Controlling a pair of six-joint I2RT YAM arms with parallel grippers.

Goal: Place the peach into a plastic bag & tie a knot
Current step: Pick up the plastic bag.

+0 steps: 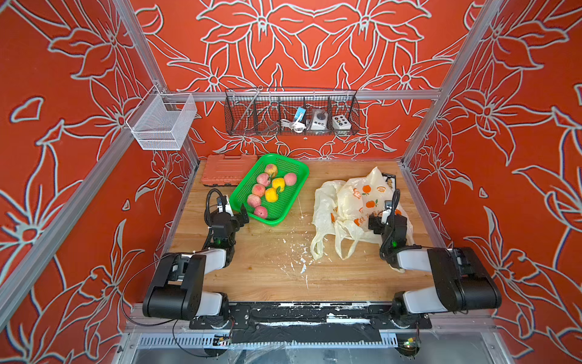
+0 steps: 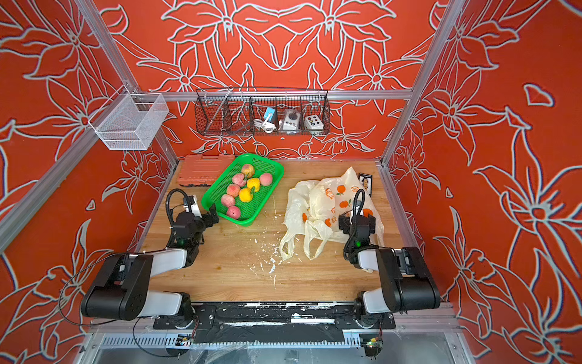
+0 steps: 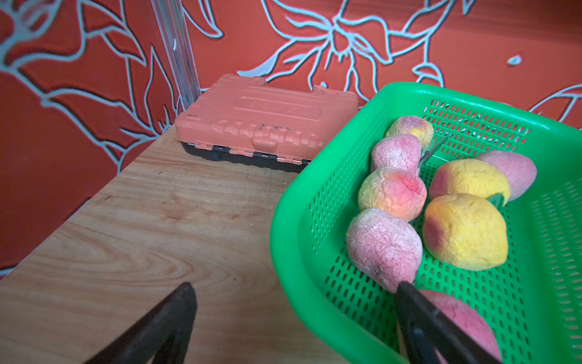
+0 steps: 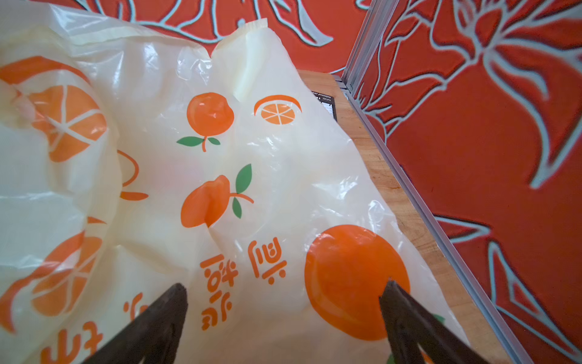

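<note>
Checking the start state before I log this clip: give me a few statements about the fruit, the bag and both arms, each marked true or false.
1. All the fruit lies in the green basket. True.
2. The left gripper is shut on a peach. False: its jaws are open and empty, one over the table, one over the basket.
3. The plastic bag hangs from the right gripper. False: it lies on the table, with the jaws open over it.
4. An orange case lies beside the basket, by the back wall. True.
</note>
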